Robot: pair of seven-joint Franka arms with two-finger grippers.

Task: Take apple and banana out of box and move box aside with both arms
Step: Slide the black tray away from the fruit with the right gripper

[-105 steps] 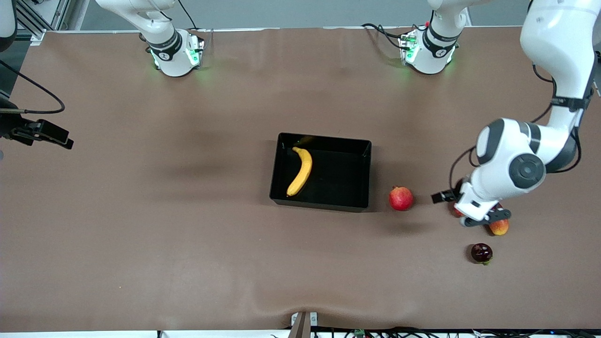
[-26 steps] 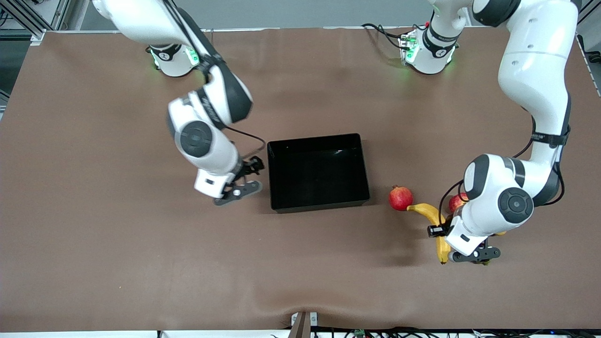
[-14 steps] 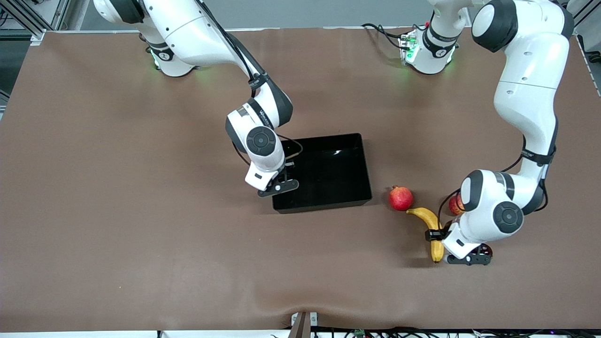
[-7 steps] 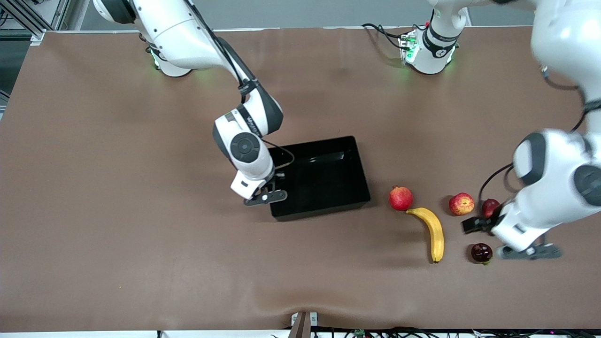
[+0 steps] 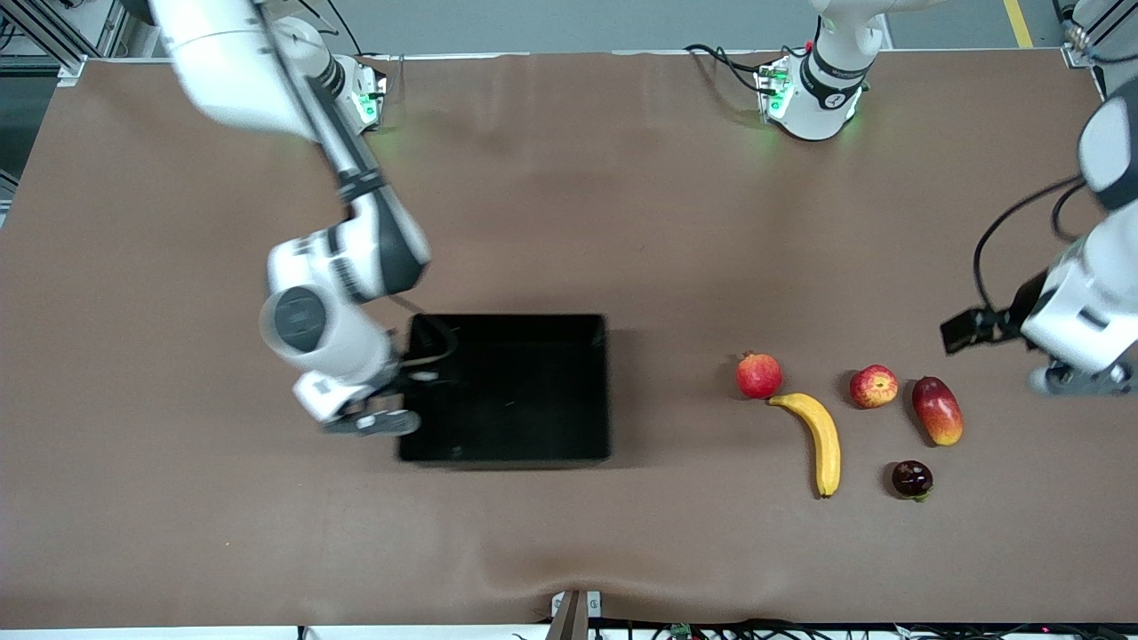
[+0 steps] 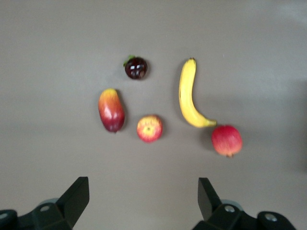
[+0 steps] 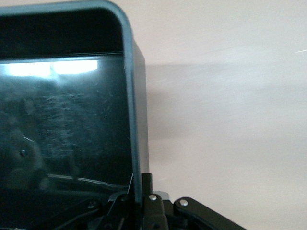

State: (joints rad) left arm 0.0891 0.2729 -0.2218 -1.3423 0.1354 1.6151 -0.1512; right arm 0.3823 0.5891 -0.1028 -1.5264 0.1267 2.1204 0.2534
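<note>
The black tray [image 5: 507,444] is held up, empty, over the table's middle. My right gripper [image 5: 398,400] is shut on the tray's wall [image 7: 135,105] at the end toward the right arm. The yellow banana [image 5: 822,434] and the small red-and-yellow apple [image 5: 873,387] lie on the table toward the left arm's end, apart from the tray. They also show in the left wrist view, the banana [image 6: 188,96] and the apple [image 6: 149,128]. My left gripper [image 5: 1080,378] is open and empty, up over the table beside the fruits [image 6: 142,199].
A red pomegranate [image 5: 758,375] touches the banana's tip. A red-and-yellow mango [image 5: 937,410] lies beside the apple. A small dark round fruit [image 5: 911,478] lies nearer the front camera than the mango. Brown table all around.
My right gripper has lifted the tray and carried it toward the front camera and the right arm's end. My left gripper has drawn away from the fruits toward its end of the table, uncovering the mango.
</note>
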